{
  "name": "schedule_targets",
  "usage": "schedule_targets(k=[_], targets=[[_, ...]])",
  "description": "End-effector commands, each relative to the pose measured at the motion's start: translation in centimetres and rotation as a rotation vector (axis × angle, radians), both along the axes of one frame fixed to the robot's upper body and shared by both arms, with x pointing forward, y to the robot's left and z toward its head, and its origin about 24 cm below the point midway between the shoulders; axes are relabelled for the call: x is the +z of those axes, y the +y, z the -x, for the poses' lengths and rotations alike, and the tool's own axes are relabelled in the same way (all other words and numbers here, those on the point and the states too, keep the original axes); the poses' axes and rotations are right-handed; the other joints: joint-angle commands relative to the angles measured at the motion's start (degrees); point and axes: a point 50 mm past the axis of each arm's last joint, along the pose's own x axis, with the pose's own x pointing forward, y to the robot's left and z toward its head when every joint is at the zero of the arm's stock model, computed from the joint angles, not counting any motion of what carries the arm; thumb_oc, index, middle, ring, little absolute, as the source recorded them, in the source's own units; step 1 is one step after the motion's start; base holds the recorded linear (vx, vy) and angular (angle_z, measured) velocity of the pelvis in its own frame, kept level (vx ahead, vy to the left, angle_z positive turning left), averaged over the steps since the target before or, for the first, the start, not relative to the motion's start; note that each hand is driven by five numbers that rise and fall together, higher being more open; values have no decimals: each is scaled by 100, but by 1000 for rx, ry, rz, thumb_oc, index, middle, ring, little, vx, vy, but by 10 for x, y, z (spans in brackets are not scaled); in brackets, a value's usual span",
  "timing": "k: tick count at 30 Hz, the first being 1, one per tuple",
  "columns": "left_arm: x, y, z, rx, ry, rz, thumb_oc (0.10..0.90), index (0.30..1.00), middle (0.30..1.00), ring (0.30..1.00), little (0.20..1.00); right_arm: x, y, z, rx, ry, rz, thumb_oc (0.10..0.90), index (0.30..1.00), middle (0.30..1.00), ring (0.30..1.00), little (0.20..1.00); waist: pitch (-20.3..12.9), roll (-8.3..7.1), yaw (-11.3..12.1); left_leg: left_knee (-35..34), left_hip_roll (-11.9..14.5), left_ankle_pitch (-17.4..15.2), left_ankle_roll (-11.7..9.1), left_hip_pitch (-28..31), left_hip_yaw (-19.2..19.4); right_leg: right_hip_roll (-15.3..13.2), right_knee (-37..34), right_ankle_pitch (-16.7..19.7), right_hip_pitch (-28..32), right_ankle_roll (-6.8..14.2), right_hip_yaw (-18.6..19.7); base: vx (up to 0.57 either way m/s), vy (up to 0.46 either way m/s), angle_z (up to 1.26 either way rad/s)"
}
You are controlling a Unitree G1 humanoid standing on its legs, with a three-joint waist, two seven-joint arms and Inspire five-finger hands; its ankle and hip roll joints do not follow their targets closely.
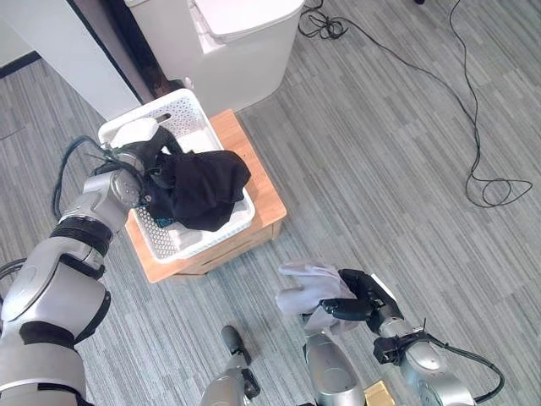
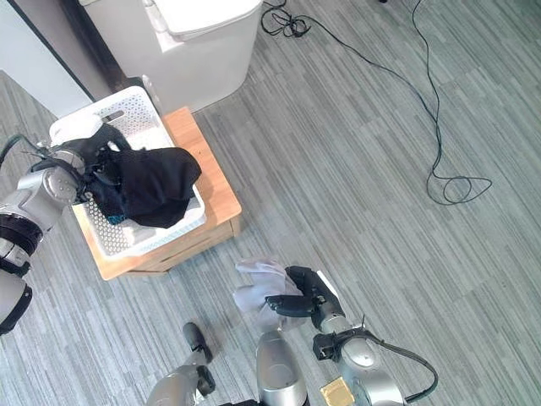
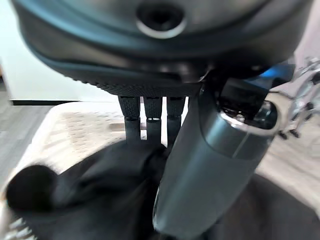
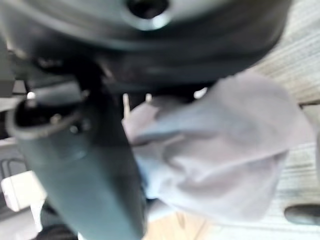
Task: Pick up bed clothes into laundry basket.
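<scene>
Basket (image 1: 196,108) drop: left robot hand (image 1: 145,157) grips black garment (image 1: 207,188), we release it well inside; right robot hand (image 1: 359,296) grips pale cloth (image 1: 304,292)

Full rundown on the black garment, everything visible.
The black garment is soft, matte dark fabric, crumpled in a loose heap. It lies in the white perforated laundry basket, draping over its right rim towards the wooden stand. The left robot hand has its fingers curled into one side; the left wrist view shows them sunk in its folds.
</scene>
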Motion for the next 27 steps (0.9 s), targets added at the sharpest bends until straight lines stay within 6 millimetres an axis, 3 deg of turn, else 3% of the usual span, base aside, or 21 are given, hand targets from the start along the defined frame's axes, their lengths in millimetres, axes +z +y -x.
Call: schedule_targets(k=[1,6,11,13,16,17,18,19,20,21,22,23,25,27], targets=[[81,-4,5,-65,-286,63,800,900,900,900,900,27,-8,-3,45,-144,-5,400,300,300,300,300,-377,134,42,5,121,-83,-191,-1,-226,-131,763,-1200,2,300,-152,5,-6,6],[115,-32,19,-229,-397,18,800,900,900,900,900,25,-13,-2,31,-129,23,400,300,300,300,300,-446,219,126,5,80,-97,-179,32,-334,-164,754,-1232,109,289,-239,5,-4,11],[156,-54,51,-374,-582,-86,800,900,900,900,900,26,-24,-3,-3,-128,65,400,300,300,300,300,-541,262,306,5,38,-124,-166,63,-441,-218,723,-1259,224,293,-342,2,-9,6],[158,-52,66,-424,-626,-50,800,900,900,900,900,31,-37,-4,-34,-144,130,400,300,300,300,300,-581,253,388,5,22,-137,-158,84,-489,-228,709,-1276,280,286,-379,9,1,17],[147,-35,95,-484,-672,55,800,900,900,900,900,63,-84,-11,-141,-226,325,400,300,300,300,300,-700,229,510,13,-4,-211,-149,188,-552,-250,693,-1346,437,295,-437,36,15,14],[146,-33,96,-479,-673,60,800,900,900,900,900,64,-84,-11,-137,-227,330,400,300,300,300,300,-704,258,490,7,4,-183,-150,173,-546,-240,684,-1314,420,289,-430,25,16,6],[139,-29,105,-512,-672,116,800,900,900,900,900,82,-104,-15,-195,-271,396,400,300,300,300,300,-757,201,567,12,-2,-233,-148,226,-568,-254,679,-1353,483,295,-447,58,29,17],[112,-15,118,-532,-633,304,800,900,900,900,900,127,-142,-24,-286,-353,558,400,300,300,300,300,-895,164,652,12,-9,-273,-149,311,-584,-266,634,-1353,603,295,-470,65,29,19],[103,-12,123,-543,-603,353,800,900,900,900,900,142,-149,-27,-291,-385,592,400,300,300,300,300,-940,174,656,6,-4,-255,-148,313,-575,-253,599,-1312,620,286,-464,52,27,13],[89,-8,126,-550,-562,440,800,900,900,900,900,171,-158,-32,-310,-445,667,400,300,300,300,300,-983,121,719,15,-19,-303,-146,354,-593,-263,573,-1341,682,291,-476,17,11,7],[78,-5,129,-548,-523,509,800,900,900,900,900,196,-164,-36,-331,-494,736,400,300,300,300,300,-1039,113,762,18,-23,-320,-144,376,-618,-266,535,-1332,723,294,-502,10,9,3],[70,-1,133,-539,-511,546,800,900,900,900,900,206,-167,-38,-335,-516,756,400,300,300,300,300,-1074,100,787,10,-22,-294,-140,367,-619,-255,500,-1290,723,285,-510,2,6,6],[42,3,138,-509,-436,666,800,900,900,900,900,243,-162,-43,-323,-610,862,400,300,300,300,300,-1149,46,853,13,-29,-307,-133,380,-630,-257,458,-1284,769,281,-535,0,0,0],[6,10,145,-455,-347,833,800,900,900,900,900,294,-154,-51,-352,-759,963,400,300,300,300,300,-1282,-46,1015,16,-24,-324,-118,399,-651,-248,399,-1267,841,278,-549,1,-2,2]])
